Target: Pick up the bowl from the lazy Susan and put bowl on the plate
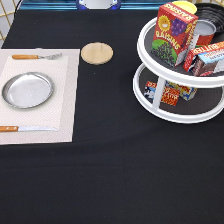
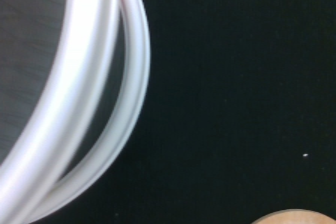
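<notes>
The lazy Susan (image 1: 150, 95) stands at the exterior view's right, white with two dark grey tiers. A black ribbed bowl (image 1: 212, 11) shows partly at the back of its top tier, behind a red raisins box (image 1: 172, 32). The silver plate (image 1: 27, 90) lies empty on a pale placemat (image 1: 62, 100) at the exterior view's left. The gripper does not show in the exterior view. The wrist view shows the lazy Susan's two white rims (image 2: 82, 100) from close by, above the black cloth.
A tan wooden coaster (image 1: 97, 53) lies between placemat and lazy Susan; its edge shows in the wrist view (image 2: 294, 218). A fork (image 1: 37, 56) and a knife (image 1: 25, 128) flank the plate. Raisins and butter boxes (image 1: 207, 57) sit on the top tier, small boxes (image 1: 167, 93) on the lower.
</notes>
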